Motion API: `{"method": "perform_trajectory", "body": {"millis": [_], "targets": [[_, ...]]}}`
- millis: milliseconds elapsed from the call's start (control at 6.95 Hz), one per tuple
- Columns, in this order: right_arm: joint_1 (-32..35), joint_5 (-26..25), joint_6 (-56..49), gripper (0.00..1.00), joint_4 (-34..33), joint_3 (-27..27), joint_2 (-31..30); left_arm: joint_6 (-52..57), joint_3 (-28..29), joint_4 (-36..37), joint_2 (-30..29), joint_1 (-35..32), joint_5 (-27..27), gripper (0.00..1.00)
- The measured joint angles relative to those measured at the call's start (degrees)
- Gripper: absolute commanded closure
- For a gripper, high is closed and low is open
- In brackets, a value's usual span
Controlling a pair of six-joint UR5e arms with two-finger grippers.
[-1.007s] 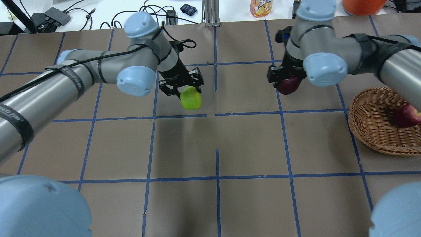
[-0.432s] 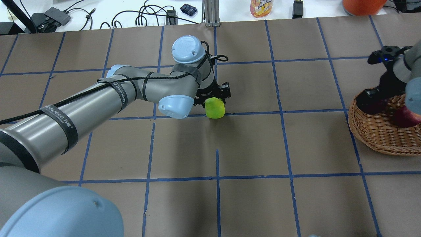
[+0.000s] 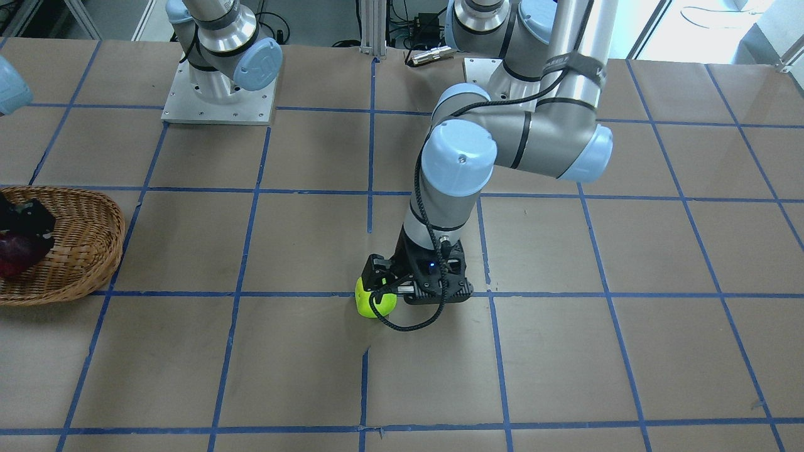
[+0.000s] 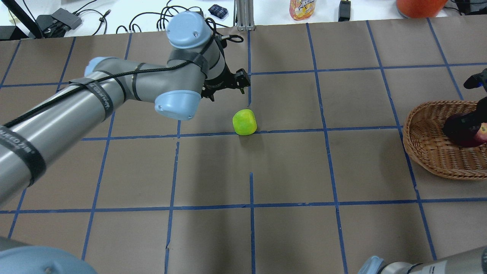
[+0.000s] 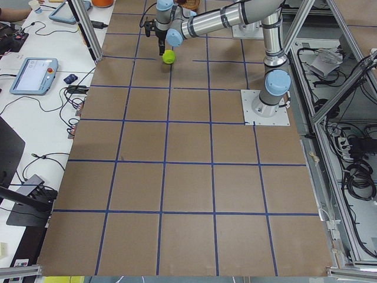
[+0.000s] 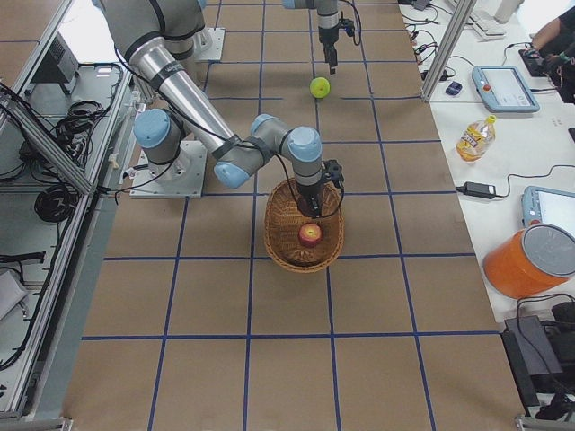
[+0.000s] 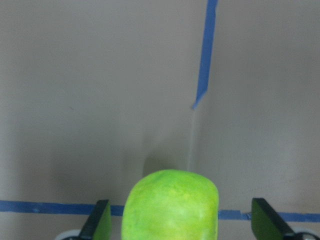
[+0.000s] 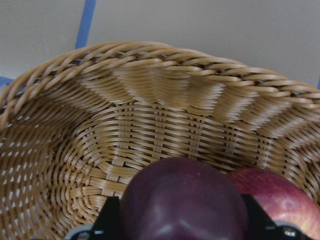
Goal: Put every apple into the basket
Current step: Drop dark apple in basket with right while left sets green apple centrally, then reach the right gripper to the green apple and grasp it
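Found the left tool (image 4: 227, 89) spread wide, gripping nothing. Noted its fingers (image 7: 100, 225) standing either side of the green apple (image 4: 244, 121) in the wrist view, with a clear gap at each flank. Recorded that apple resting on the worktop (image 4: 289, 167), touching a blue tape line (image 4: 296, 131) near the middle, well apart from the basket (image 4: 426, 152). Found the right tool (image 8: 181, 222) set inside the basket, closed against both flanks of the purple apple (image 8: 182, 195). Could not confirm whether that apple touches the weave. Logged the red apple (image 8: 275, 195) lying in the basket, just beside the purple one.
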Motion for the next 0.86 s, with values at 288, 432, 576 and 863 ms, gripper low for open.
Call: {"method": "perform_trajectory", "body": {"millis": [288, 432, 576, 863], "targets": [[-0.64, 0.40, -1.39, 0.00, -1.78, -0.25, 1.89, 11.11, 6.74, -20.52, 8.40, 5.88, 1.06, 0.00], [-0.67, 0.34, -1.86, 0.00, -2.24, -0.26, 2.00, 15.11, 8.83, -29.72, 12.13, 7.85, 3.02, 0.00], [-0.70, 0.06, -2.26, 0.00, -2.22, -0.29, 1.73, 16.83, 9.86, -35.51, 15.26, 9.12, 5.51, 0.00], [-0.37, -0.42, -2.05, 0.00, 0.38, 0.03, -0.97, 17.43, 9.66, -37.68, 17.79, 12.45, 5.98, 0.00]]}}
